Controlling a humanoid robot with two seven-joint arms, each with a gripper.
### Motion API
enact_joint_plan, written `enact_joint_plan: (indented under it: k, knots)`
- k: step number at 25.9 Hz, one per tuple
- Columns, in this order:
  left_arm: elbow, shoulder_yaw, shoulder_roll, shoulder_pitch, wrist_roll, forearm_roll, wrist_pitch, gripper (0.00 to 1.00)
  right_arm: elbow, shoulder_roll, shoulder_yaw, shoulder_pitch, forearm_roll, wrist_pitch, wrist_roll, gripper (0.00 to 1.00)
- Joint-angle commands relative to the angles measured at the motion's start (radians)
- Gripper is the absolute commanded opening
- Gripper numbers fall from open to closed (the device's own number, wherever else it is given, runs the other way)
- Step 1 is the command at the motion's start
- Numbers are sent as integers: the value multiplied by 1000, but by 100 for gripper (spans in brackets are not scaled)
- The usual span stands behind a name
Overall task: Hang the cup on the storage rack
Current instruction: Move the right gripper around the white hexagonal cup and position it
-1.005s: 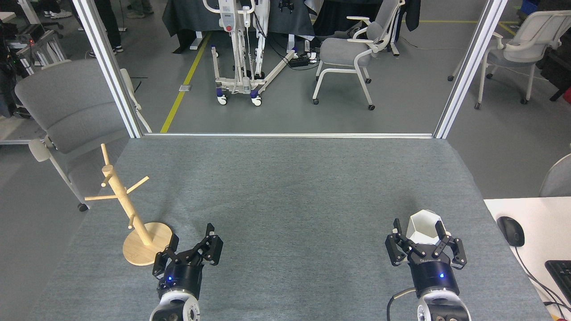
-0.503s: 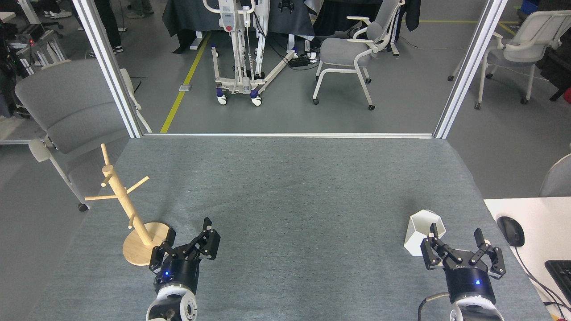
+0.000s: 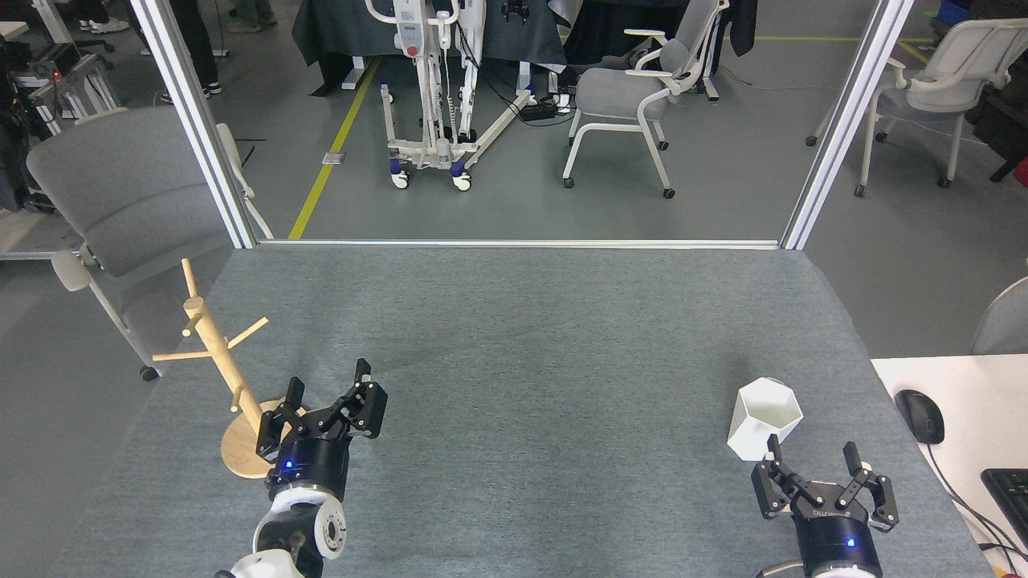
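A: Grey felt table, framed by two slanted aluminium posts; office chairs and a wheeled lift stand on the floor beyond.

B: And the cup?

A: Upright on the felt at the near right, hexagonal mouth facing up, nothing touching it. Handle not visible from here, probably turned away or hidden behind the body.

B: Right gripper?

A: Just beside the cup on the near side, fingers spread wide, holding nothing. Looks lined up low for a side approach, though off the cup's axis a little.

B: Storage rack?

A: Far across on the left edge, slanted post on its round disc, all pegs bare. Well apart from the cup, so a long carry or a hand-over seems likely.

B: Left gripper?

A: Spread open too, empty, hovering over the near-right edge of the disc base. Perhaps placed there to steady the rack; contact with the wood impossible to confirm.

B: Risk?

A: Blind grasp on a handle facing away; wrong orientation for a peg.
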Motion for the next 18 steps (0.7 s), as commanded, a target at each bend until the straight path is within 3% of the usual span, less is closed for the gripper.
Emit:
enact_joint_plan:
  k: [1,13,18]
  knots:
    - [-10,-3,14,8,-3,-8,2,99,87,1,9,-36,1,-1,3,100]
    - [-4,-17,33,21,-6,-134,-6,99,104,-11,71,-68,-3,5,104,100]
    - [-4,-80,23,18,-7,-220,6,99,121,-17,73,-78,-6,5,104,100]
